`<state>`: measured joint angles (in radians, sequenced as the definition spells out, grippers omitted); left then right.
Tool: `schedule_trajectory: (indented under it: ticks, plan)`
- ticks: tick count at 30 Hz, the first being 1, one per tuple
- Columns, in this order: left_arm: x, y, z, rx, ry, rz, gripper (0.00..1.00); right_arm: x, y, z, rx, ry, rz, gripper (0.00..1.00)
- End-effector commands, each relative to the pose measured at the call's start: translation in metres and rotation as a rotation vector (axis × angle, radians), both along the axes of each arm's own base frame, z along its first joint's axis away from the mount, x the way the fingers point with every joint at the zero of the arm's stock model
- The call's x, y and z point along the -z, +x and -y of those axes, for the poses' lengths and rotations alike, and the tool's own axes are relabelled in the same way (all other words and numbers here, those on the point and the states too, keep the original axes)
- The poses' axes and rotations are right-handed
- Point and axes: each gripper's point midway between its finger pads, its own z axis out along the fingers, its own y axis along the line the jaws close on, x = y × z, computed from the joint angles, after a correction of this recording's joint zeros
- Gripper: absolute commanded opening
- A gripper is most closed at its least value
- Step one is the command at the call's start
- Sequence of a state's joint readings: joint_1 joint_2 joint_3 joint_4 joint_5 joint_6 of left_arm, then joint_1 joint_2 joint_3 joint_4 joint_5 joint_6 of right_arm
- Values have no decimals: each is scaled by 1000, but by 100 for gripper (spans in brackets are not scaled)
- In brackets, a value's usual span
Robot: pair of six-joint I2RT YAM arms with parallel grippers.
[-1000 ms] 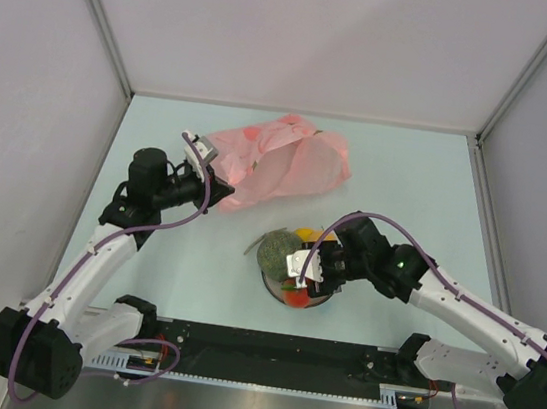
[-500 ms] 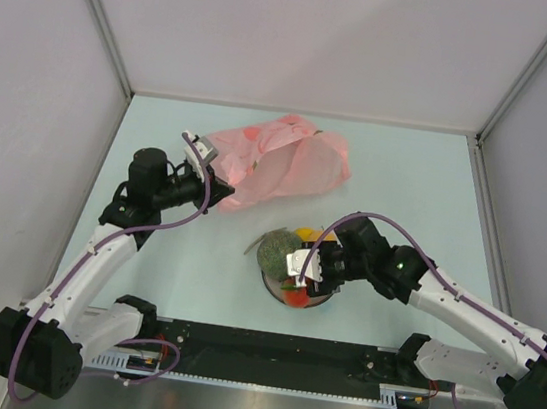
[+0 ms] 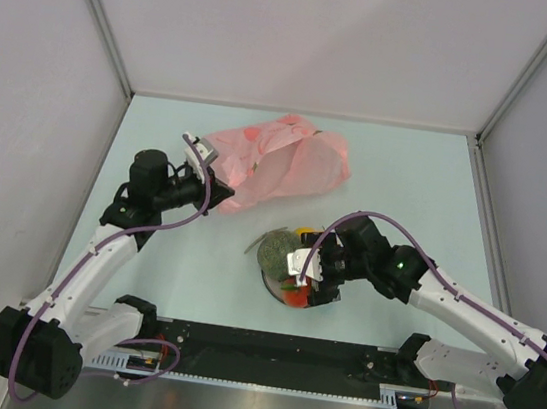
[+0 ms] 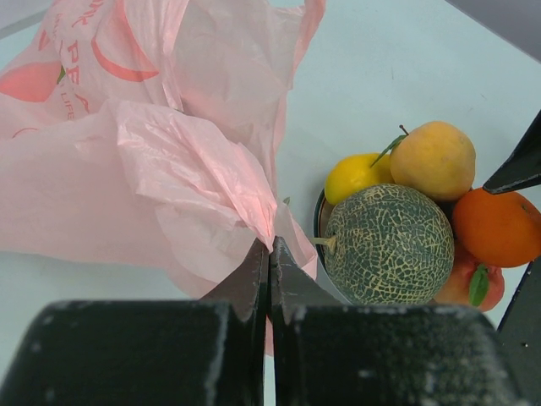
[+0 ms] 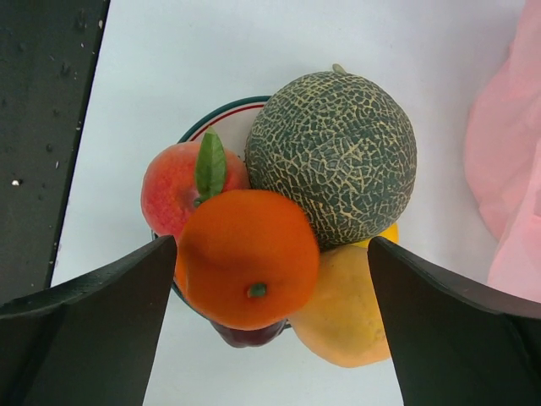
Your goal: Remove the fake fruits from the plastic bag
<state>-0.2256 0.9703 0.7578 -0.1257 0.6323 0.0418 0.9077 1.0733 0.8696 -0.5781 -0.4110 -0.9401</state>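
Pink bag [image 4: 161,161] pinched in left claw [image 4: 269,252], fruits [image 5: 279,228] heaped nearby

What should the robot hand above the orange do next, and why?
Probably lift the right end effector straight up. Its fingers are wide open on either side of the orange, which already rests on top of the pile beside the melon on the plate. A sideways move might knock it off.
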Motion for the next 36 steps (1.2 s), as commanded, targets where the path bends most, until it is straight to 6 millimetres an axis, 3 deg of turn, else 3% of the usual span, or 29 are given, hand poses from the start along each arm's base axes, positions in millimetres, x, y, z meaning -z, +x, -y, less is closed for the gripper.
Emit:
schedule_trajectory:
  ticks: [1, 17, 22, 25, 26, 27, 28, 29, 30, 31, 32, 33, 34, 35, 36]
  plan:
    - [-8, 0, 1, 9, -26, 22, 1, -10, 2, -4, -5, 40, 21, 100]
    - [-7, 0, 1, 10, -23, 18, 1, -13, -1, 2, -2, 44, 29, 100]
    - [-6, 0, 1, 11, -24, 11, 1, -44, -2, 1, 30, 151, 66, 100]
    - [-7, 1, 1, 9, -24, 13, 1, -79, 26, -4, 230, 298, 74, 100]
    - [-9, 3, 1, 8, -21, 21, 1, -103, 50, -2, 354, 385, 105, 100]
    - [-10, 4, 1, 6, -17, 25, 1, -112, 75, 13, 529, 455, 41, 100]
    - [-11, 6, 0, -4, -13, 28, 6, -121, 94, 25, 644, 514, 7, 100]
    - [-16, 10, -1, -11, -7, 38, 29, -135, 116, 36, 750, 581, -10, 100]
    - [-20, 11, -1, -12, -4, 47, 43, -137, 147, 71, 945, 651, -72, 99]
    - [-24, 15, -4, -27, 11, 65, 66, -137, 160, 87, 1022, 673, -94, 100]
    - [-33, 19, -5, -37, 18, 83, 99, -130, 178, 104, 1115, 666, -123, 100]
    - [-38, 21, -8, -47, 29, 94, 100, -125, 194, 137, 1254, 696, -164, 100]
    - [-38, 24, -12, -66, 58, 99, 100, -114, 200, 154, 1320, 675, -207, 100]
    - [-54, 30, -16, -93, 69, 133, 100, -107, 208, 168, 1384, 674, -242, 99]
    - [-57, 33, -21, -115, 86, 140, 100, -100, 217, 196, 1520, 692, -248, 100]
